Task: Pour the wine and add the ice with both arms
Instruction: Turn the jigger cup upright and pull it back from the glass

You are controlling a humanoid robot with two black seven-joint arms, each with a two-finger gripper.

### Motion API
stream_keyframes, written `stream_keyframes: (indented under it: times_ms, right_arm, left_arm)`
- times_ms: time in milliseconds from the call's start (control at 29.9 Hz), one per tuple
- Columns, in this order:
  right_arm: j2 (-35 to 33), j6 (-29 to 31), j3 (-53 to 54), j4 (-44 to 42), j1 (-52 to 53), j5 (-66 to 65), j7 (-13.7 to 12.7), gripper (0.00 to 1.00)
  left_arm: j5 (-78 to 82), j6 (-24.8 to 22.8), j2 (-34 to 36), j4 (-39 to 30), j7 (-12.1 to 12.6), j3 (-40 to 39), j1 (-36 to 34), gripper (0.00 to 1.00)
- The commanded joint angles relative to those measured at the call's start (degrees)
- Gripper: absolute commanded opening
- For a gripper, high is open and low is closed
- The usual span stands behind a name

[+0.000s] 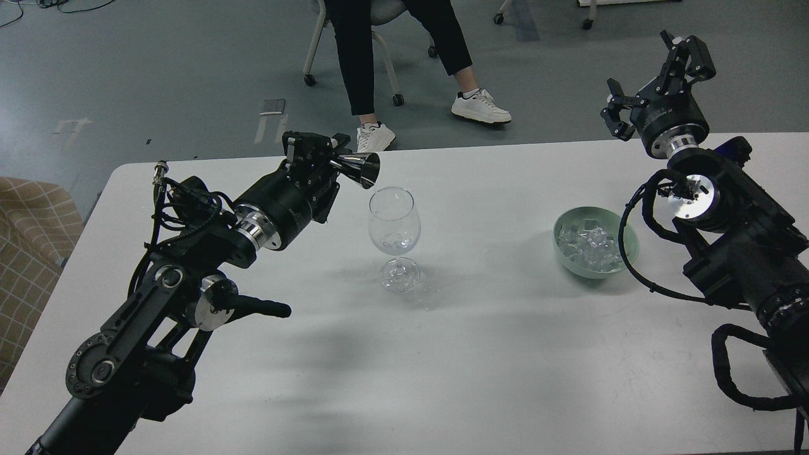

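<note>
A clear wine glass (pixel 394 224) stands upright at the table's middle with a little clear wine (pixel 395 243) in its bowl. My left gripper (pixel 322 159) is shut on a shiny metal jigger (pixel 360 169), held on its side just left of and above the glass rim, mouth toward the glass. A pale green bowl (pixel 626 256) holds a heap of clear ice cubes (pixel 589 243) at the right. My right gripper (pixel 657 76) is open and empty, raised beyond the table's far edge, behind the bowl.
The white table (pixel 480 354) reaches across the view. A seated person's legs (pixel 404 57) and a wheeled chair are beyond the far edge. A checked tan cushion (pixel 25 240) sits at the left.
</note>
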Motion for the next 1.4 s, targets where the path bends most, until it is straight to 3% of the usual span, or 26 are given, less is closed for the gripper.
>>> stream_keyframes:
  times_ms: [0, 368, 1070, 1203, 1370]
  right_arm:
    - [0.0, 0.0, 0.0, 0.0, 0.0, 0.0, 0.0, 1.00]
    - [-0.1, 0.1, 0.0, 0.0, -0.1, 0.1, 0.0, 1.00]
    - [-0.4, 0.1, 0.1, 0.0, -0.4, 0.0, 0.0, 1.00]
    - [-0.4, 0.1, 0.1, 0.1, -0.4, 0.0, 0.0, 1.00]
    - [-1.2, 0.1, 0.1, 0.0, -0.4, 0.0, 0.0, 1.00]
  left_arm:
    - [2.2, -0.3, 0.2, -0.7, 0.2, 1.6, -1.7, 0.17]
    - [9.1, -0.4, 1.3, 0.6, -0.6, 1.9, -2.7, 0.17]
    - [12.3, -2.2, 3.1, -1.8, 0.2, 1.6, -4.0, 0.17]
    - [6.5, -1.4, 1.6, -2.4, 0.6, -0.9, -3.0, 0.17]
    - [-7.1, -1.4, 1.4, -2.4, -0.7, -12.2, 1.2, 0.16]
